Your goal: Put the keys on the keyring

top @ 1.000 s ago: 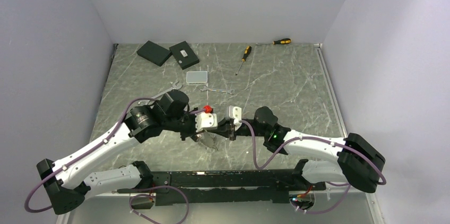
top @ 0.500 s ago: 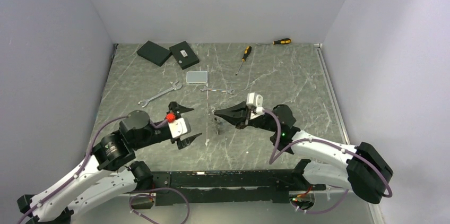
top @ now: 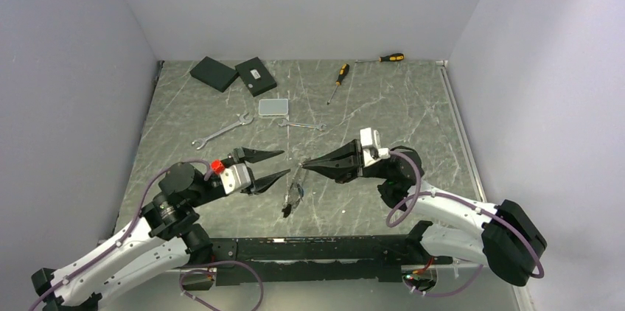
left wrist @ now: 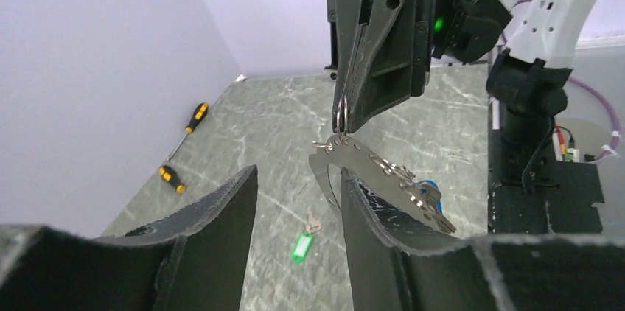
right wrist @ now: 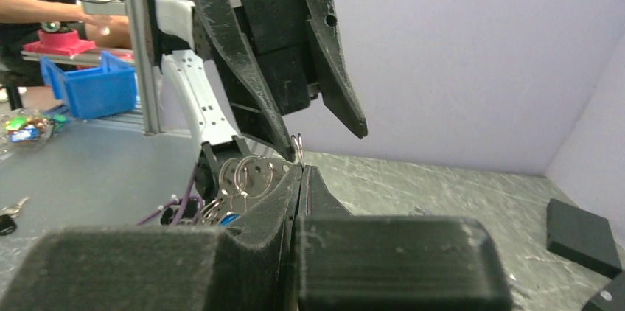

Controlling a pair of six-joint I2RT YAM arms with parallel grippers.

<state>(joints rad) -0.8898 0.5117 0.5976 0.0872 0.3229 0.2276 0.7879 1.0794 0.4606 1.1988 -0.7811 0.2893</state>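
Silvery keyring (top: pixel 298 178), keys (left wrist: pixel 416 193) dangling, pinched in my right gripper (top: pixel 306 166), jaws together; left gripper (top: pixel 285 163) half apart, empty. Both arms raised, tips facing.

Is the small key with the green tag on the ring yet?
Not yet: the green-tagged key lies on the marbled table, apart from the wire ring hanging from the right hand.

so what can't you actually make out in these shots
- Top view: the thin silvery wire keyring hanging from the shut right gripper is too fine to trace; what hangs on it blurs into one clump.
- Right wrist view: the small metal keys sit half behind that gripper's own finger, so no count.
- Left wrist view: the blue plastic tag is partly covered by the metal hanging with it.
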